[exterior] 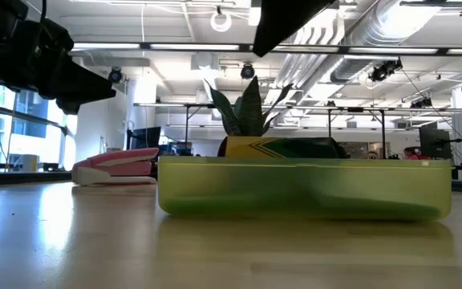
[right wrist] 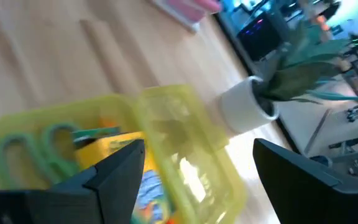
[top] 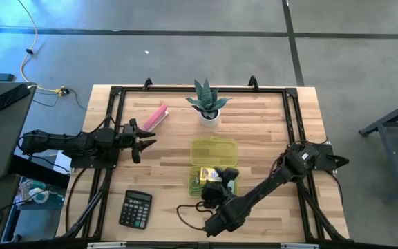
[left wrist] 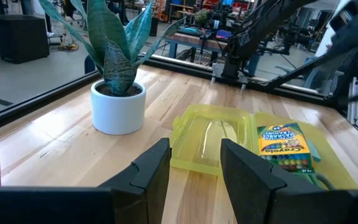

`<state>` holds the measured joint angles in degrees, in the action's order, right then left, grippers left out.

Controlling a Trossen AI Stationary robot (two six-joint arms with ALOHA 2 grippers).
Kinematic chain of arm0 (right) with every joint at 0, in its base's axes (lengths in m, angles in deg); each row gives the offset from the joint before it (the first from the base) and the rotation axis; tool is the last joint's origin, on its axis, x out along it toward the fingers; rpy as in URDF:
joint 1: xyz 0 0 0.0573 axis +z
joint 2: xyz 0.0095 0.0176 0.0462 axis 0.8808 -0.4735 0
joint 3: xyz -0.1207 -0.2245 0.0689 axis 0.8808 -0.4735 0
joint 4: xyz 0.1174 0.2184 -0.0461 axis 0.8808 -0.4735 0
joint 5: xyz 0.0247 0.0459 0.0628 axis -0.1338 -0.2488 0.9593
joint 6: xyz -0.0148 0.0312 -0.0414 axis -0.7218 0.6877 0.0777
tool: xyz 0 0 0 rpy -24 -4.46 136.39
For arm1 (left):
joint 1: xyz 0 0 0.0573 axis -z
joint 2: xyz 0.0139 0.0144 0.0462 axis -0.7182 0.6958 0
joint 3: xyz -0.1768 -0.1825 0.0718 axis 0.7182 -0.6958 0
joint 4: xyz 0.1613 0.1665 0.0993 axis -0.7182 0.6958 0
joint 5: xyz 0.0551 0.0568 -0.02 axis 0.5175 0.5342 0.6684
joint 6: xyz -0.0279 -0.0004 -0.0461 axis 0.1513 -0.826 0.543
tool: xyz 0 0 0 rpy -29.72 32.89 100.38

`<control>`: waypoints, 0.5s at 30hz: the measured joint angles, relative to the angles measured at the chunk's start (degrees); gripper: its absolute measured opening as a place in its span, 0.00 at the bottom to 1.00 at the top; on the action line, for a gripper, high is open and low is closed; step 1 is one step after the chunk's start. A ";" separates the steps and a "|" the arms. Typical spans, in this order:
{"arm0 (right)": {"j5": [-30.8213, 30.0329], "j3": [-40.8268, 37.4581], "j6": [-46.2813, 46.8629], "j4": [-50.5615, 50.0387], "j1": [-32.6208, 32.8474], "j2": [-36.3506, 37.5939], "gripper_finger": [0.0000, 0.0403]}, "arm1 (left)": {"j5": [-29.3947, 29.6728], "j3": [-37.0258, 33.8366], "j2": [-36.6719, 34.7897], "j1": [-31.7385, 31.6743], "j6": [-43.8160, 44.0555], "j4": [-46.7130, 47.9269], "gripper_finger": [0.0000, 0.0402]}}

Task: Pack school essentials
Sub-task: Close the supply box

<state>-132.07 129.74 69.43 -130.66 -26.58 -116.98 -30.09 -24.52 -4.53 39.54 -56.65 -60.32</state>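
**A:** Where are the school things?

**B:** In the yellow-green box (top: pixel 213 181) in the middle of the surface (top: pixel 171 138). The crayon pack (left wrist: pixel 283 148) lies in it, and the green scissors (right wrist: pixel 27 152) too. The box lid (top: pixel 213 152) lies open, on the plant (top: pixel 209 104) side.

**A:** What about the right jaws (top: pixel 221 181)?

**B:** They hang over the box, spread wide, holding nothing.

**A:** And the left jaws (top: pixel 142 140)?

**B:** Off to the left, near the pink bar (top: pixel 155 117), part open and empty. The calculator (top: pixel 135 209) sits at the front.
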 joint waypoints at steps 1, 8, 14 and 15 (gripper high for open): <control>-0.94 -2.16 1.03 0.00 -0.19 1.29 0.72 | 0.00 0.00 0.00 -0.01 0.00 0.00 0.33; -1.88 -21.62 14.44 1.95 -2.23 12.90 0.72 | 0.00 0.00 0.02 -0.02 0.00 0.00 0.33; -1.36 -38.64 24.49 12.00 -4.04 25.01 0.72 | 0.01 0.00 0.02 -0.01 0.00 0.00 0.33; -1.12 -41.28 25.68 14.39 -4.54 26.91 0.72 | 0.00 0.00 0.00 -0.02 0.00 0.00 0.33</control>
<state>-133.20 88.46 95.11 -116.27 -31.11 -90.07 -30.09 -24.52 -4.52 39.52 -56.65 -60.32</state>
